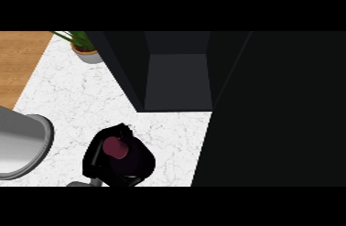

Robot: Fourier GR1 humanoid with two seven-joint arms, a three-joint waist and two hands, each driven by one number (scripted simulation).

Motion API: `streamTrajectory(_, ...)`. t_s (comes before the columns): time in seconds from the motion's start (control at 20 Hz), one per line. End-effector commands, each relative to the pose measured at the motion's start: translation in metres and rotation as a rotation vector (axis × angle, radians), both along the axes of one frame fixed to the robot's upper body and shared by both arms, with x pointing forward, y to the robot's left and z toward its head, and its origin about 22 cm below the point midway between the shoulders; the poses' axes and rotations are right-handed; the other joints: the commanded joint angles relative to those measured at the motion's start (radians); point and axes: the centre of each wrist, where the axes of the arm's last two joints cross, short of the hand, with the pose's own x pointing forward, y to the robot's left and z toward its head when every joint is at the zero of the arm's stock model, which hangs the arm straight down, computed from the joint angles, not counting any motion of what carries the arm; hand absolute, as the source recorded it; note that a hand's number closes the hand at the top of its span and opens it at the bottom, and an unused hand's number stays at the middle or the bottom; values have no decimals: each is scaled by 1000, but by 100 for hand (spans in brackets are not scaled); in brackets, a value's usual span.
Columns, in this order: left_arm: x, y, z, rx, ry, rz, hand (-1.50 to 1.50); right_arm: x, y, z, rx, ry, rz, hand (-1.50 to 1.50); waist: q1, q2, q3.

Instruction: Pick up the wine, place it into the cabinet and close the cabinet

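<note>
Left hand (130, 164) curled round wine (116, 148), before open cabinet (177, 83)

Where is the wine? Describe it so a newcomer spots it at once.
Start at the white marble counter, in front of the open dark cabinet. Near the view's lower edge, the black left hand curls round the wine. It is the only dark red thing there.
</note>
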Motion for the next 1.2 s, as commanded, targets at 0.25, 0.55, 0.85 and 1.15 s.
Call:
streamTrajectory(0.25,9,-42,33,46,-52,66,150,-38,-20,27,75,-65,13,-150,-4,3,1)
streamTrajectory(0.55,24,-49,35,89,-80,145,150,-44,-21,27,57,-33,4,-150,-9,3,-1)
streamTrajectory(0.85,44,-55,55,149,-76,137,150,-39,-20,30,60,-67,21,-150,-4,3,-1)
streamTrajectory(1.15,70,-59,44,201,-71,154,150,-41,-24,31,52,-50,17,-150,-11,5,-1)
